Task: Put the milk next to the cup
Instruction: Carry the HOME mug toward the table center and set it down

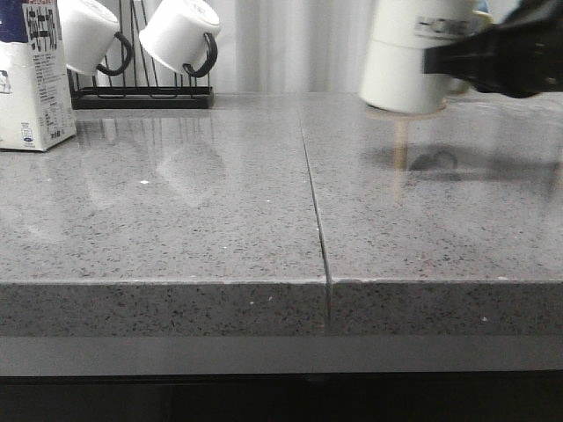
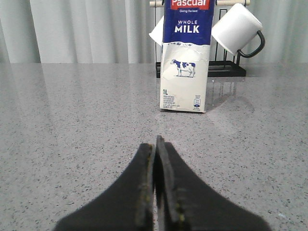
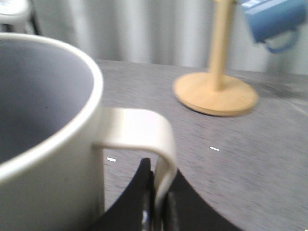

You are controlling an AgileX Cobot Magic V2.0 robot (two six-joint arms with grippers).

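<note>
Right gripper (image 3: pixel 156 211) is pinching the handle of the cream "HOME" ceramic mug (image 1: pixel 412 54), held above the table's far right — cup step first. Left gripper (image 2: pixel 155 192) is closed and empty; the tall white-and-blue milk carton (image 2: pixel 185 57) waits at the far-left corner — next job.

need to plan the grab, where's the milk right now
In the front view the milk stands upright at the far left of the table, beside the black mug rack.

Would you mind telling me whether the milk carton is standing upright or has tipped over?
Upright. The milk carton stands on its base on the counter, with its print reading level and the cow picture right way up.
</note>
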